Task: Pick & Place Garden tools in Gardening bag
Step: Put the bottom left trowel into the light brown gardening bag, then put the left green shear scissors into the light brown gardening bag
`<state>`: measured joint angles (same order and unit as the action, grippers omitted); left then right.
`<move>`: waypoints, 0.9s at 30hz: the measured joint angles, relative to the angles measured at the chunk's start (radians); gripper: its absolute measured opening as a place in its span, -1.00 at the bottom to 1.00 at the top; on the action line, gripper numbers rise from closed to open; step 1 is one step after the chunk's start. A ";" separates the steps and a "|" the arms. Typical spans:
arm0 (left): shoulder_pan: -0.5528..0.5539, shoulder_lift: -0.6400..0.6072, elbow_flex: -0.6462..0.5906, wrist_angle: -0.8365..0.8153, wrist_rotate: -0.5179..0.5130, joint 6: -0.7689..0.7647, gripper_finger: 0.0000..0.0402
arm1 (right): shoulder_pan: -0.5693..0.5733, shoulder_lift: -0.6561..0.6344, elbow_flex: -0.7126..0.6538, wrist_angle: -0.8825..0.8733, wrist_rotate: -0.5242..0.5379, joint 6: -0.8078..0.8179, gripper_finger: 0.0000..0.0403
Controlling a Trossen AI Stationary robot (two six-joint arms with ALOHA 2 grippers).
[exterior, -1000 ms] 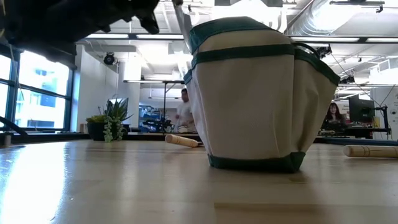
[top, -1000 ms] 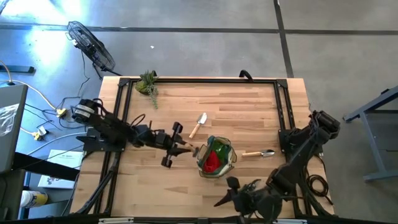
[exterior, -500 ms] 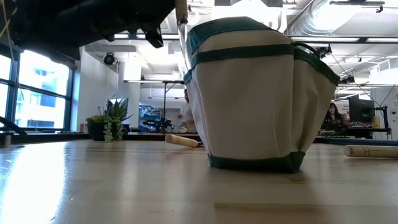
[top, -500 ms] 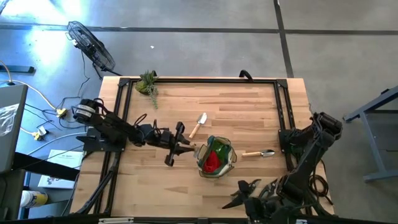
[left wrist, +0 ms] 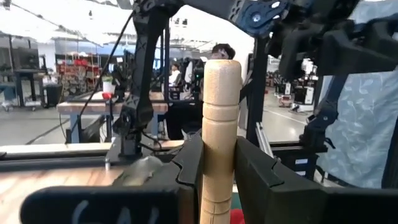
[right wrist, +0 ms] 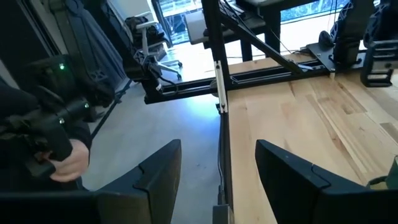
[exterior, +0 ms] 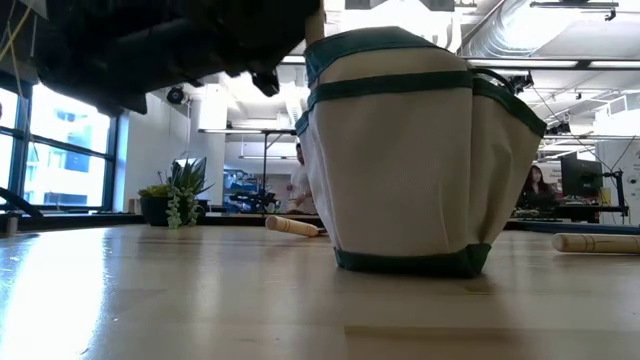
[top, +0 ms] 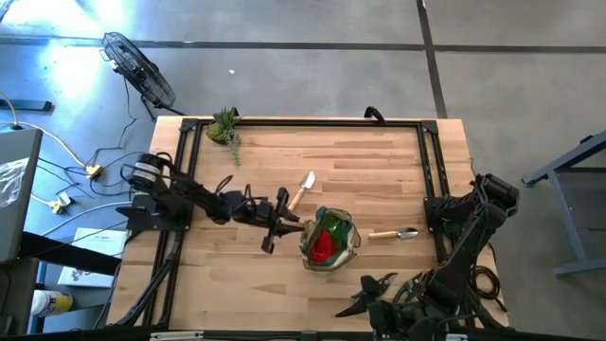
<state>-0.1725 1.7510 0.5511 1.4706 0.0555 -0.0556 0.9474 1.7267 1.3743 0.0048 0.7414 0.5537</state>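
The gardening bag point(top: 329, 239) stands upright on the table point(top: 379, 161), near the middle of its front half, with its mouth open and something red inside. It is soft fabric, so its rim probably gives way if a tool pushes on it.

The left gripper point(top: 284, 220) is just beside the bag's left rim, and its fingers point(left wrist: 186, 168) pinch a wooden handle point(left wrist: 219, 130) that stands upright between them. The handle looks stiff, smooth and light; the metal end is hidden, so which tool this is cannot be told.

Another trowel point(top: 302, 190) lies behind the bag and a second one point(top: 392, 233) lies to its right. Each is best taken on the wooden handle, since the metal blade is likely slippery.

The right gripper point(top: 374, 289) waits with spread fingers at the table's front right, holding nothing.
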 joint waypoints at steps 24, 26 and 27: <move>0.009 0.068 0.008 -0.030 0.006 -0.021 -0.21 | 0.002 0.000 0.000 -0.001 -0.008 0.019 -0.02; 0.009 0.068 0.008 -0.024 0.006 -0.021 -0.21 | 0.002 0.000 0.000 -0.001 -0.008 0.019 -0.02; 0.009 0.068 0.008 -0.018 0.006 -0.021 -0.21 | 0.002 0.000 0.000 -0.001 -0.008 0.019 -0.02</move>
<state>-0.1635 1.8187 0.5591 1.4529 0.0612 -0.0768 0.9493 1.7267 1.3743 0.0036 0.7330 0.5724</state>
